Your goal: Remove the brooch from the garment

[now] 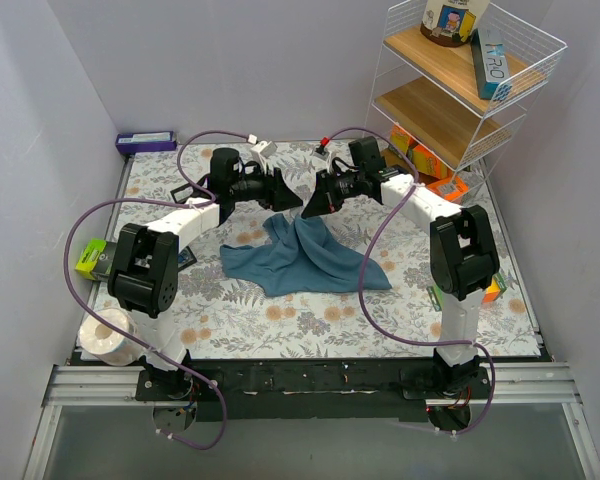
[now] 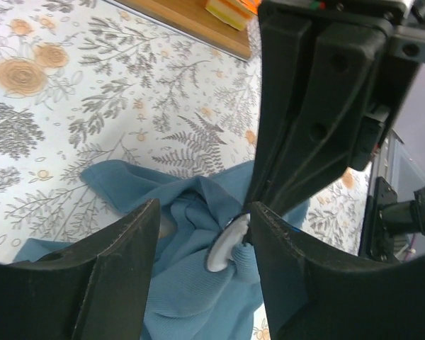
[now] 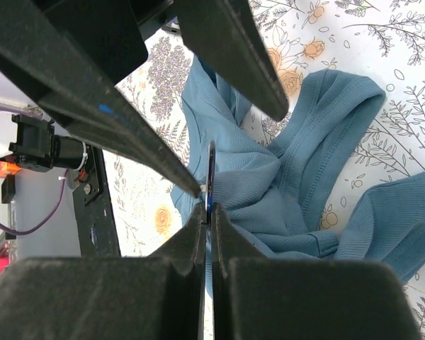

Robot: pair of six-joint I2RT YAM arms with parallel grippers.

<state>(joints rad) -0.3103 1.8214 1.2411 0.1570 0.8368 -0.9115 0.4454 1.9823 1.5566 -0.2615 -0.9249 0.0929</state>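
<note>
**Garment** (image 1: 310,262): teal T-shirt, crumpled at the centre of the floral surface (image 1: 280,315), with one fold drawn up into a peak towards the far edge.

**Brooch** (image 2: 223,249): small whitish disc, sitting in the cloth at the top of that raised fold, off the surface.

**Right gripper** (image 3: 207,212): clamped on the brooch's thin rim.

**Left gripper** (image 2: 205,212): jaws parted, one finger on either side of the brooch. The disc sits just beside one finger, with cloth in the gap.

**Position**: both grippers meet tip to tip above the garment.
</note>
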